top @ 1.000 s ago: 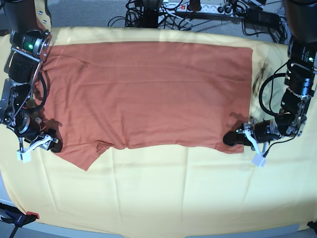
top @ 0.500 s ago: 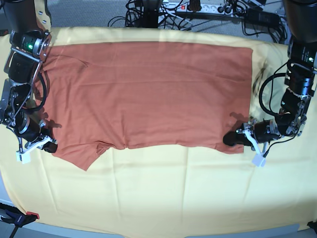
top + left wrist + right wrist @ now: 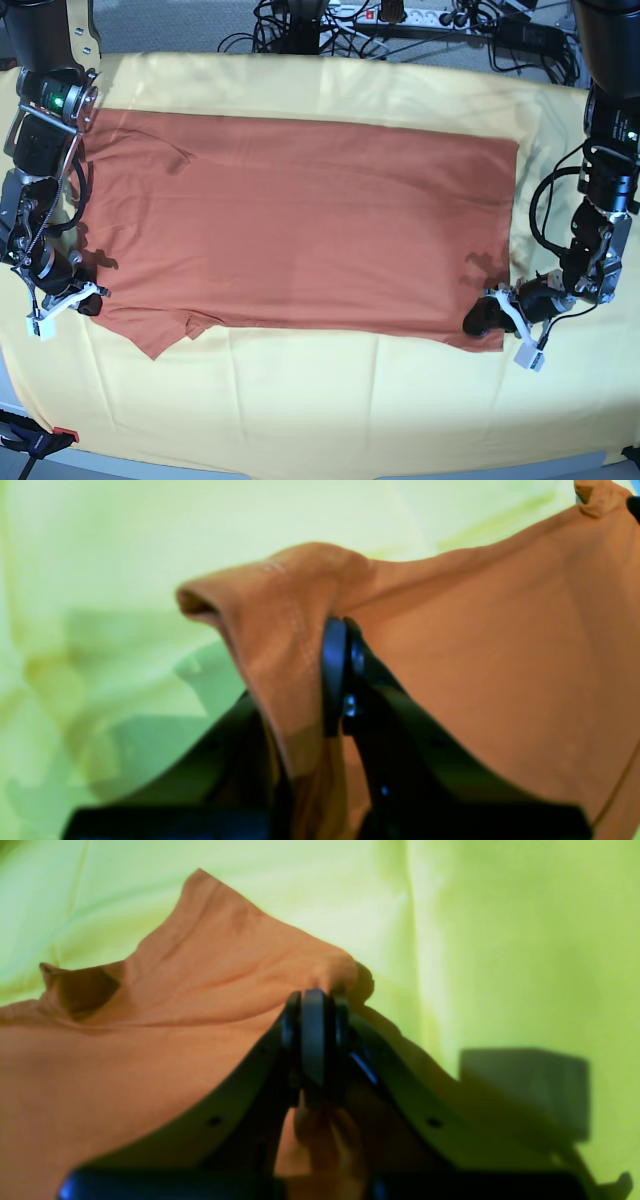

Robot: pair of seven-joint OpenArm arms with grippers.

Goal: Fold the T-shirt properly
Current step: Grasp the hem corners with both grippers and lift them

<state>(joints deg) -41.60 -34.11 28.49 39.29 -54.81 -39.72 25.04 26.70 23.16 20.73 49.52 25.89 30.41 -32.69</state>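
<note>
T-shirt (image 3: pixel 300 230) — rust-orange, spread flat across the centre of the base view on a pale-yellow cloth (image 3: pixel 330 400), one sleeve pointing to the lower left.

Left gripper (image 3: pixel 492 314) — lower right of the base view, jaws closed on the shirt's near corner; its wrist view shows the fabric (image 3: pixel 500 655) pinched and lifted.

Right gripper (image 3: pixel 82 298) — lower left of the base view, jaws clamped on the shirt's edge (image 3: pixel 150 1040), cloth tented above the fingertips (image 3: pixel 315 1035).

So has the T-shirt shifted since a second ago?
Yes. The T-shirt has slid toward the near edge of the yellow cloth; its far edge now shows more yellow behind it.
</note>
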